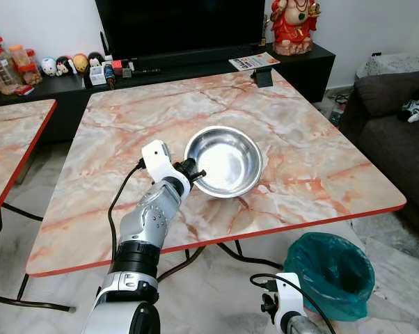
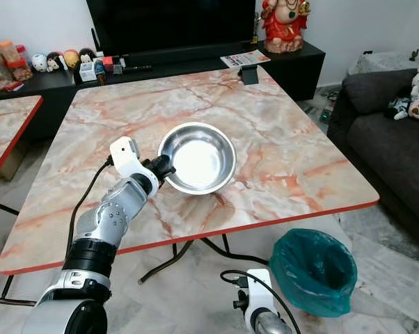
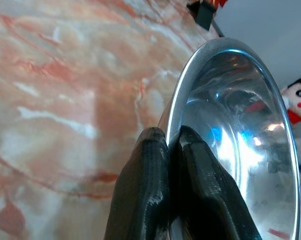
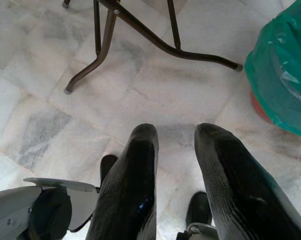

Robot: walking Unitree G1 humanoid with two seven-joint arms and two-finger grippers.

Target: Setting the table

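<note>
The left arm [image 1: 150,223] rises from the bottom of the head views, silver with a black cable looping beside it, and reaches up over the near edge of the counter [image 1: 126,132]. Its left tool [image 1: 193,172] sits at the near-left rim of a steel bowl [image 1: 227,160], which is held tilted above the marble-patterned top, a little toward the near side of the middle. From the head views the fingers are small and dark against the rim, and how they grip is hard to read. The left wrist view settles it: two black fingers [image 3: 145,190] are pressed close together with the thin rim of the bowl pinched between them, one finger outside the wall and one inside. That view also shows the shiny inside of the bowl throwing back reflections.

The right tool [image 4: 175,180] hangs low beside the counter, pointing at the pale tiled floor [image 4: 50,115]. Its fingers stand apart with nothing between them. The right wrist view shows the dark metal legs [image 4: 140,35] of the counter and the edge of a bin lined with a green bag [image 1: 331,275], which the head views place on the floor by the counter's near-right corner.
</note>
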